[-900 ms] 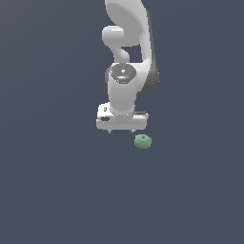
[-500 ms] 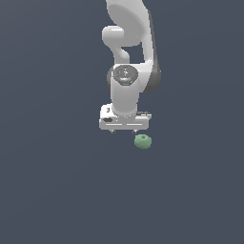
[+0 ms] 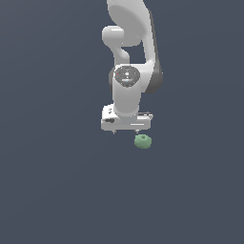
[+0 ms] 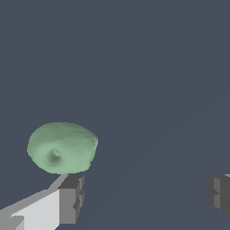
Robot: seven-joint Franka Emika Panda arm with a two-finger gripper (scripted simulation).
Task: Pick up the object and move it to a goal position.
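The object (image 3: 142,141) is a small matte green rounded lump lying on the dark grey floor, just below and toward the exterior view's right of my white gripper (image 3: 126,131). In the wrist view the object (image 4: 62,147) shows large, with a small dimple, beside one grey fingertip (image 4: 72,198). The other fingertip (image 4: 219,194) stands far off, so the gripper (image 4: 145,196) is open with nothing between its fingers. The lump lies outside the gap, not between the pads.
The white arm (image 3: 131,52) rises from the gripper toward the top of the exterior view. Plain dark grey ground surrounds everything, and no goal marker shows in either view.
The gripper has shifted toward the exterior view's right and slightly lower, closer to the green lump. The lump itself has stayed in place.
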